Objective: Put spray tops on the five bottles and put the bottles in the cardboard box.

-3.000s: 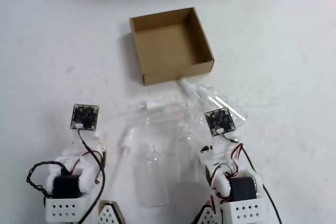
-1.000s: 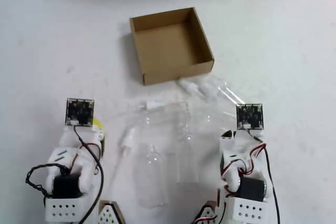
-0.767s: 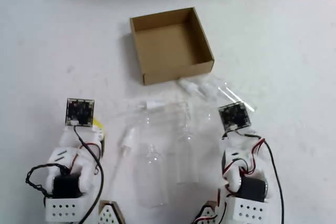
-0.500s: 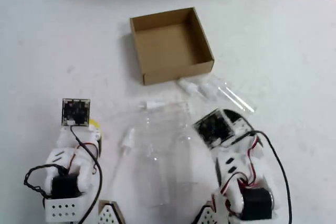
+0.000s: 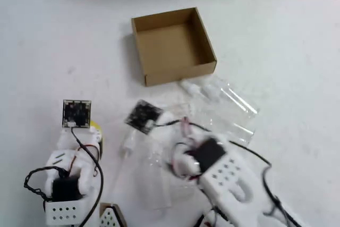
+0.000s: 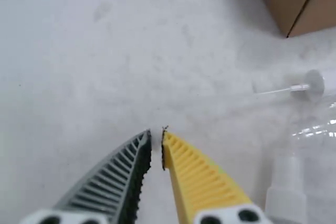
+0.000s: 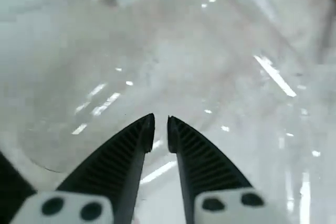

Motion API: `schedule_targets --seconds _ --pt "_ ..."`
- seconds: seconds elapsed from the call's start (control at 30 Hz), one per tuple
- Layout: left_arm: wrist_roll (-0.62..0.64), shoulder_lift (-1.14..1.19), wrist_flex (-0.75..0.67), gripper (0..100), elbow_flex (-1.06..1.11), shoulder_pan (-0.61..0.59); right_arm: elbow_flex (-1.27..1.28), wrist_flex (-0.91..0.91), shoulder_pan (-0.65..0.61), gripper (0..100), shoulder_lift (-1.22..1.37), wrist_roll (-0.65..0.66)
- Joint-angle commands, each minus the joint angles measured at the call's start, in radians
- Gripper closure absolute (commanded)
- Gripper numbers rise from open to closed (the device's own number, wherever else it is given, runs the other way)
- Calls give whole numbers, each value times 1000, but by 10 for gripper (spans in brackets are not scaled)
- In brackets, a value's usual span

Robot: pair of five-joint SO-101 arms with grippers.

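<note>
Right wrist view showed our right tool (image 7: 160,121), nearly closed and empty, over bottles (image 5: 226,102) near the cardboard box (image 5: 180,73); we judged grasping needed widening.

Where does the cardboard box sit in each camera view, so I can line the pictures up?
High view: the cardboard box sits open at the far middle of the table.
Left wrist view: one corner of it shows at the frame's edge, far ahead of the left gripper.
Right wrist view: a tan sliver at a frame corner may be it; cannot tell.
Shared landmark: the white spray top beside the left gripper.
</note>
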Motion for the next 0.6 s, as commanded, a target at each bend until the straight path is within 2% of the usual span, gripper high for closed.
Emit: schedule_targets --seconds 0.0,0.07,0.13,0.27,0.37,0.57 --pt "-9 -8 2 942 -2 -15 -117 -10 -176 860 189 -242" --pt "-9 -8 2 942 -2 -15 -135 -42 -246 817 275 -315" --pt "-9 -8 2 942 -2 -15 -133 -82 -292 815 357 -348" --pt "-9 -8 2 942 -2 -15 -130 -163 -268 811 501 -359" --pt "-9 -8 2 942 -2 -15 -135 -225 -255 810 593 -433" --pt "-9 -8 2 942 -2 -15 -137 -236 -254 739 661 -442"
